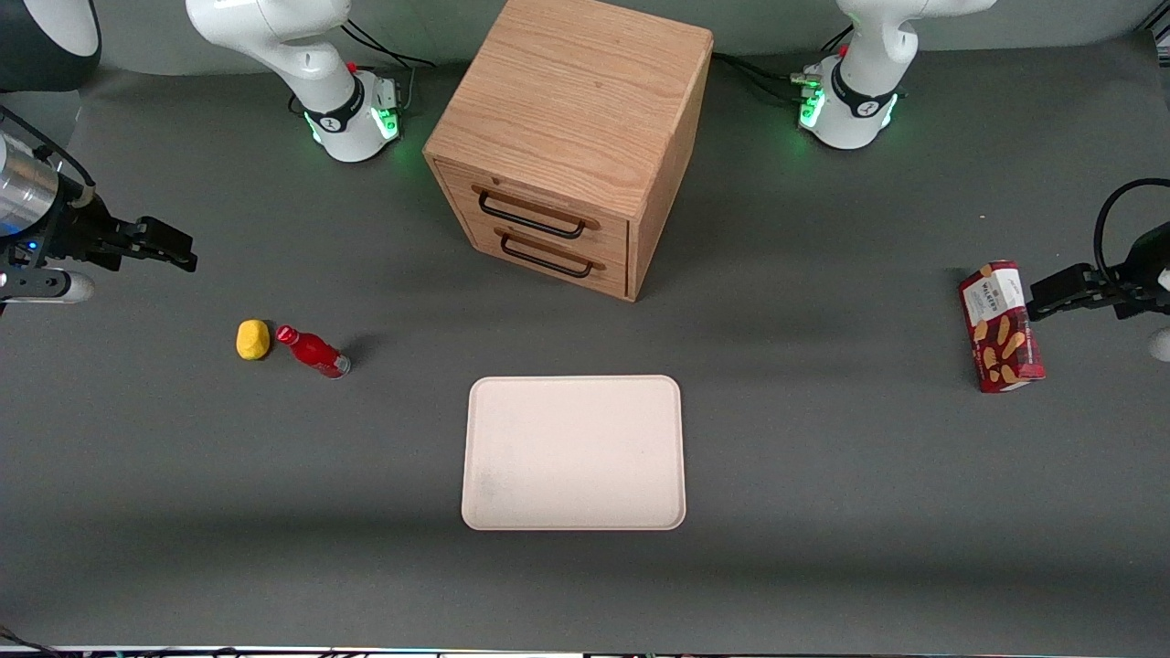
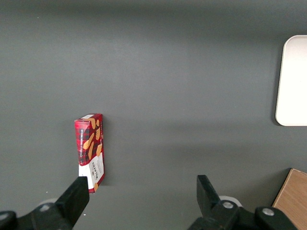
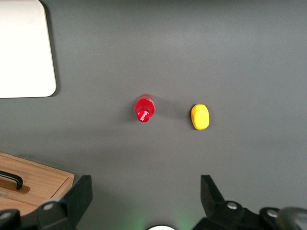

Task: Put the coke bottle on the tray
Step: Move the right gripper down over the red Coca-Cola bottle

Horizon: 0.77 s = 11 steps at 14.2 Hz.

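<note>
Clearly, your right arm's black two-finger gripper (image 1: 178, 251) hung with jaws released above the table, gripping nothing. Near it the tiny red coke bottle (image 1: 313, 352) stood just beside a yellow lump (image 1: 253, 339), apart from the pale pinkish-beige rectangular tray (image 1: 574, 453). You could read "WALKERS" on the red biscuit box (image 1: 1001, 325).

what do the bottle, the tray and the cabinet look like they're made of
Bottle: probably glossy plastic, going by the highlights on its red body; the silvery base could be foil or paint.
Tray: matte pale pinkish-beige, likely moulded plastic, given its rounded corners and low rim.
Cabinet: light wood or veneer with visible grain; the dark handles look like metal.
The open tool hangs above the table, holding nothing.
</note>
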### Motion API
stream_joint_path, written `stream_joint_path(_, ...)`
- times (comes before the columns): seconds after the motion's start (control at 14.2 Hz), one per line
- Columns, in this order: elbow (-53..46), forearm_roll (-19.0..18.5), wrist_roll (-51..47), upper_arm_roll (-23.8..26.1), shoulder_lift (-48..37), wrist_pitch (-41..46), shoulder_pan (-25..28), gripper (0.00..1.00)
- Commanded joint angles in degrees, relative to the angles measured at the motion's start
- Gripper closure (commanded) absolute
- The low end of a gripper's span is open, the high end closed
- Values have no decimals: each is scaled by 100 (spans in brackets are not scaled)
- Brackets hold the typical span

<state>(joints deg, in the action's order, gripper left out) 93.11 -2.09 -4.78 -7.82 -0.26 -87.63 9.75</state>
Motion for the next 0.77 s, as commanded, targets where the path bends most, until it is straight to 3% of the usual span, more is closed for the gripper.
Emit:
stream_joint_path(0.0, -267, -10, -155, 9, 184, 167, -25, 0)
stream_joint_path(0.35, 4, 16, -49, 18, 281, 28, -25, 0)
stream_joint_path(0.49, 591, 25, -40, 27, 185, -497, -8, 0)
stream_joint_path(0.7, 2013, 25, -31, 27, -53, -1936, 10, 0)
